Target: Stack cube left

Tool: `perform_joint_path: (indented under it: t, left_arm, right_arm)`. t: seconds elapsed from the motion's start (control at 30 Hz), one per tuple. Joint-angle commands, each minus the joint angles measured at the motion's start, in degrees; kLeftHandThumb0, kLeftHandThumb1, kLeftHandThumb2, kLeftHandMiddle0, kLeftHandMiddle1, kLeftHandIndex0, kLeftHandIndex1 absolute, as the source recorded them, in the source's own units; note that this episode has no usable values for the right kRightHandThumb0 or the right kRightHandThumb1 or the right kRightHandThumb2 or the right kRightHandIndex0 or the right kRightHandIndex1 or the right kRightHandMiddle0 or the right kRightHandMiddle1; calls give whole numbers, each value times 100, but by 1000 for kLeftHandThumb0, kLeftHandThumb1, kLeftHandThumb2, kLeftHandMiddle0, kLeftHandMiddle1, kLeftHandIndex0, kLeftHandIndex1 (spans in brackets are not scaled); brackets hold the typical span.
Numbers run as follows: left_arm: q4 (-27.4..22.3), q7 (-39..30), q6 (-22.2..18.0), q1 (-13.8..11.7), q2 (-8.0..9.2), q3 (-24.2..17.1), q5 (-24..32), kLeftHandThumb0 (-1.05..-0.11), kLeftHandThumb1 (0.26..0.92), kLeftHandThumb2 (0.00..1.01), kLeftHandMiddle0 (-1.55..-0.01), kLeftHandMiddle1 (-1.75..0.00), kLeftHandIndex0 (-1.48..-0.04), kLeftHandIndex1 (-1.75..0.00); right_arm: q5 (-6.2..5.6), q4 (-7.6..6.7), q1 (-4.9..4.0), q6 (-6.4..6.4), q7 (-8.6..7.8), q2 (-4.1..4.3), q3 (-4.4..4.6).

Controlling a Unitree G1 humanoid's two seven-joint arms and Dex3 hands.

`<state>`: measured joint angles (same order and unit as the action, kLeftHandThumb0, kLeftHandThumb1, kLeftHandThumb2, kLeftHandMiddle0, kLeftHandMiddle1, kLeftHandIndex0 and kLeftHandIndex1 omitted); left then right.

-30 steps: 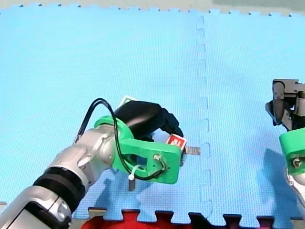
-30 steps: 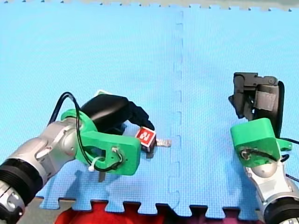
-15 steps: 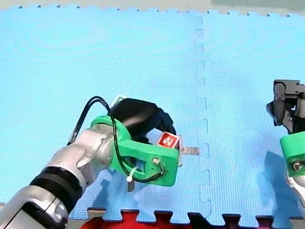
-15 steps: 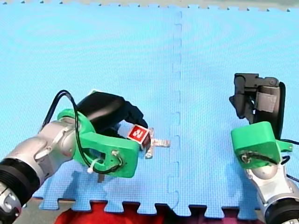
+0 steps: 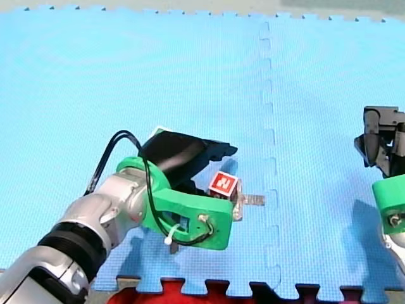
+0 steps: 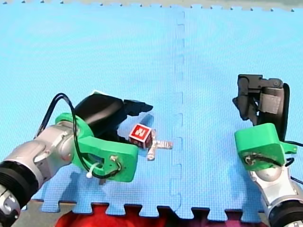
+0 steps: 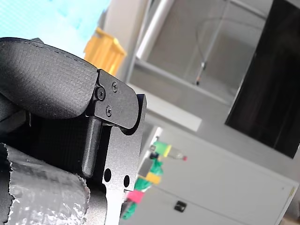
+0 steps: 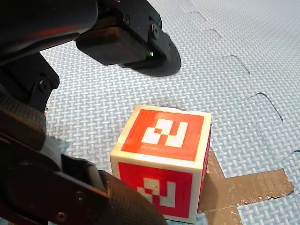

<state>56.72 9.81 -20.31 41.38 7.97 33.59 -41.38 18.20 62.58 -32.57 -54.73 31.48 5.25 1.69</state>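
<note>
The left robot hand [image 5: 180,158] sits wide about the small red cube with white block markings [image 5: 224,183], holding nothing. In the second wrist view the upper finger [image 8: 126,40] hangs clear above the cube, and the thumb [image 8: 93,192] crowds its lower corner, though whether they touch cannot be told. The cube stands upright on a cross of brownish tape [image 8: 243,185], near the middle seam of the blue interlocking foam-mat surface [image 5: 126,69].

This looks like the moment just after letting go of the cube. The fingers want to open clear of the cube and draw back evenly so the cube does not twist off the tape. A white corner [image 5: 157,130] peeks from behind the palm; what it belongs to is hidden.

The right robot hand [image 6: 259,99] hangs over the mat's right side, well apart, carrying nothing; whether it is wide or narrow cannot be told. The mat is soft and woven-textured with jigsaw edges, and something red [image 6: 123,220] shows below its near edge. The first wrist view looks out at a grey cabinet [image 7: 225,187], a yellow box [image 7: 105,49] and a dark panel [image 7: 276,79].
</note>
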Motion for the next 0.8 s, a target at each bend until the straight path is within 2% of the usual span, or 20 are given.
perform_joint_path:
  t: [0.0,0.53,0.63,0.77]
  left_arm:
    - [50,26,-87,-13,22,-60,84,-1048,853,11,-795,-1709,-312,0]
    - [342,144,-542,6,45,-167,254,-1048,888,15,-781,-1746,-290,-1]
    - [298,-15,-664,-27,140,-242,369,-1048,890,14,-784,-1746,-292,-2]
    - [30,-349,-1018,-180,508,-428,615,-1048,908,19,-788,-1746,-292,-2]
  right_arm:
    - [-3,19,-27,-17,21,8,-2]
    - [-46,31,-50,77,-20,-67,1]
    - [-39,38,-55,90,-11,-83,8]
    - [-48,50,-31,77,-4,-86,3]
